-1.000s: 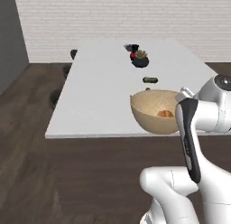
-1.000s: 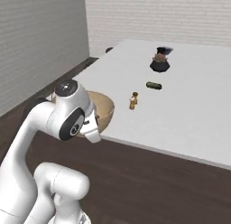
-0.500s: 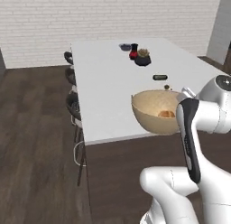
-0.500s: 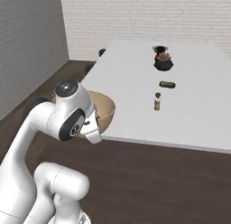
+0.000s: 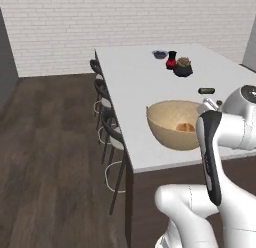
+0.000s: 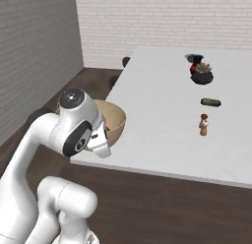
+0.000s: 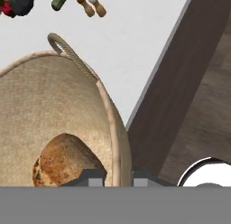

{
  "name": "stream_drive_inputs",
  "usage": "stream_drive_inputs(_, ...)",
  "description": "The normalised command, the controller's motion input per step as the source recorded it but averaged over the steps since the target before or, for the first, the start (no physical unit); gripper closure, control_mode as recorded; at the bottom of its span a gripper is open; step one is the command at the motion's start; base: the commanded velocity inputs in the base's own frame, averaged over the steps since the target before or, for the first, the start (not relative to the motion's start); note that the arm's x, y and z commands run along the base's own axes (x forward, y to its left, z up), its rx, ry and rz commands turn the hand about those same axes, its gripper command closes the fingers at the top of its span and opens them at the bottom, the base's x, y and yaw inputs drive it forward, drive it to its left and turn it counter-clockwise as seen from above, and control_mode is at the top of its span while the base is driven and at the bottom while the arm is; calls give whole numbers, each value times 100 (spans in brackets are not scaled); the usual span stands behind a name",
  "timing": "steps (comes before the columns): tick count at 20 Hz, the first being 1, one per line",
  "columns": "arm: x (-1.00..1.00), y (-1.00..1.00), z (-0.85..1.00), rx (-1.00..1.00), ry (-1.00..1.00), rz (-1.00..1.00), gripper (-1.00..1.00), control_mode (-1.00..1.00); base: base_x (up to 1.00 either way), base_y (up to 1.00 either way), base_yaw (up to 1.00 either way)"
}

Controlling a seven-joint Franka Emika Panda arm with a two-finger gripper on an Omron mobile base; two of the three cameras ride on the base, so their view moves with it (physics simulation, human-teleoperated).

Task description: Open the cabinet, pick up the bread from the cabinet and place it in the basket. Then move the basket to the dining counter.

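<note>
Nearest the camera on the hand, the gripper point(image 7: 116, 173) sits astride the rim of the basket point(image 7: 54, 119), one dark finger inside the wall and one outside, the jaws narrowed to the thickness of that rim and pinching it (a rim hold is the sensible way to carry a bowl too wide to span). The one bread point(image 7: 63, 161) roll lies in the bottom of the basket, just inside the held wall, so the loading part of the task looks done and only the carrying is left. From the left base view the basket point(image 5: 175, 124) hangs above the near edge of the dining counter point(image 5: 145, 77), apparently not yet set down, though whether its base touches the white top I cannot tell; the arm is bent close to hold the load near the body. One woven handle point(image 7: 72, 56) shows at the far rim. Beyond it on the counter stand two small shakers point(image 7: 90, 4) side by side, then one dark green oblong thing point(image 6: 210, 102), and farthest off a dark potted plant point(image 6: 202, 74) with a small bowl point(image 5: 159, 54) near it. Along the counter's side I count three dark stools point(image 5: 111, 124).
</note>
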Motion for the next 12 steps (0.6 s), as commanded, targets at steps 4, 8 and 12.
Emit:
stream_drive_inputs(4, 25, -3, 0, 1, 0, 0, 100, -100, 68, -2, 0)
stream_drive_inputs(8, 100, -23, 0, 4, 1, 0, 100, -100, 0, 0, 0)
stream_drive_inputs(12, 100, -28, -10, 8, 6, 0, 100, -100, 0, 0, 0)
